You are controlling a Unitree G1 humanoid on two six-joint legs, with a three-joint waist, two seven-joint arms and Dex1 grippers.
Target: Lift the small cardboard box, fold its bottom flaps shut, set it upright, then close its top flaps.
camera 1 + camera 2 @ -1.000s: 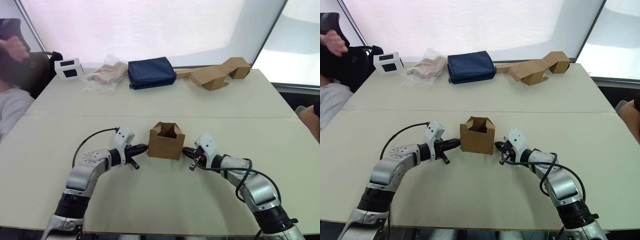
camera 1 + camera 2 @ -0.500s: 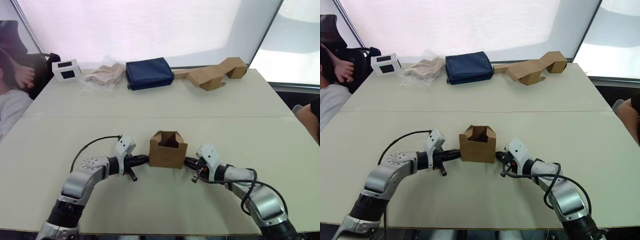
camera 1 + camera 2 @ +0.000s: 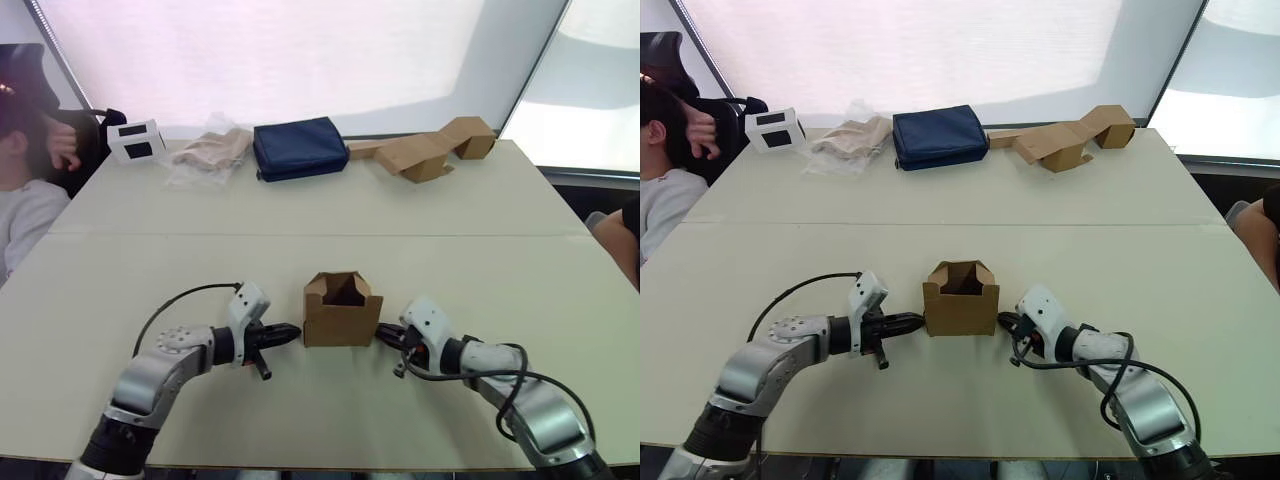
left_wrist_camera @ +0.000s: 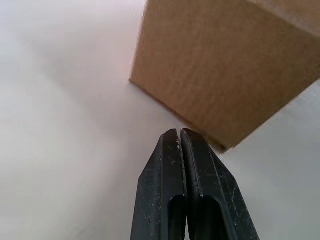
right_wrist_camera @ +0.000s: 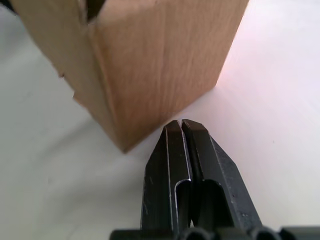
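Standing upright low in the frame on the pale tabletop, the small plain brown cardboard box remained open-topped, both end effectors, left and right, pinched closed and empty at its sides.

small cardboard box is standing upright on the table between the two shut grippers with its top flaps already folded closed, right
Not quite. The top flaps are not closed: the left eye view shows them standing up around a dark open top. The rest holds: the small cardboard box stands upright on the table between the shut left gripper and the shut right gripper.
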